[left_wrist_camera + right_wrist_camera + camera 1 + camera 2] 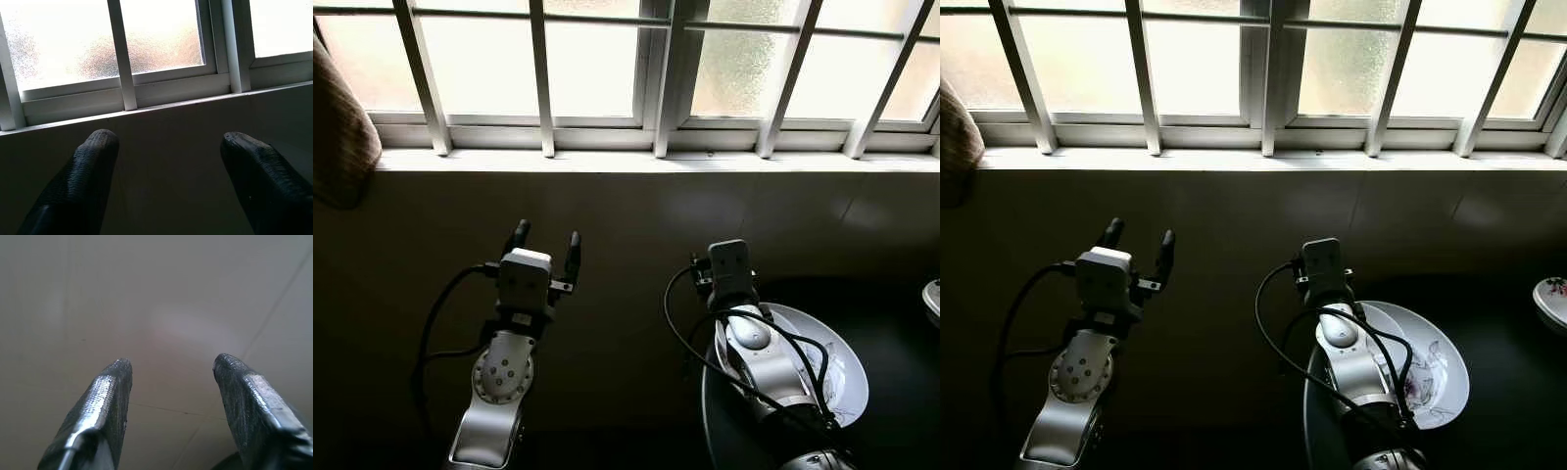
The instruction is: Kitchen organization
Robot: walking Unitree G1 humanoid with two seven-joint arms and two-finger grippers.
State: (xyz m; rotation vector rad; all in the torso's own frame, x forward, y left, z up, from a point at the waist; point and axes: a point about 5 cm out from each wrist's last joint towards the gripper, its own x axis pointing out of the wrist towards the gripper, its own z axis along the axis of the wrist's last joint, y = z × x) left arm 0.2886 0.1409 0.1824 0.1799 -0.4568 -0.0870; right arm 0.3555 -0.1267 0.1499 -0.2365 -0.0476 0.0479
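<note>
A white plate (1435, 377) with a flower pattern lies on a dark round surface (1317, 431) at the lower right, partly hidden under my right arm. My left gripper (545, 245) is held up in front of the dark tiled wall (626, 215), open and empty; in the left wrist view its fingertips (100, 144) point at the window sill (161, 100). My right gripper (171, 367) is open too, close to the wall tiles, with nothing between its fingers. In the eye views its wrist camera block (729, 262) hides the fingers.
A barred, frosted window (636, 69) with a white sill (656, 162) runs across the top. A brown cloth bundle (337, 127) hangs at the far left. Another white dish (1552, 299) with a flower pattern peeks in at the right edge.
</note>
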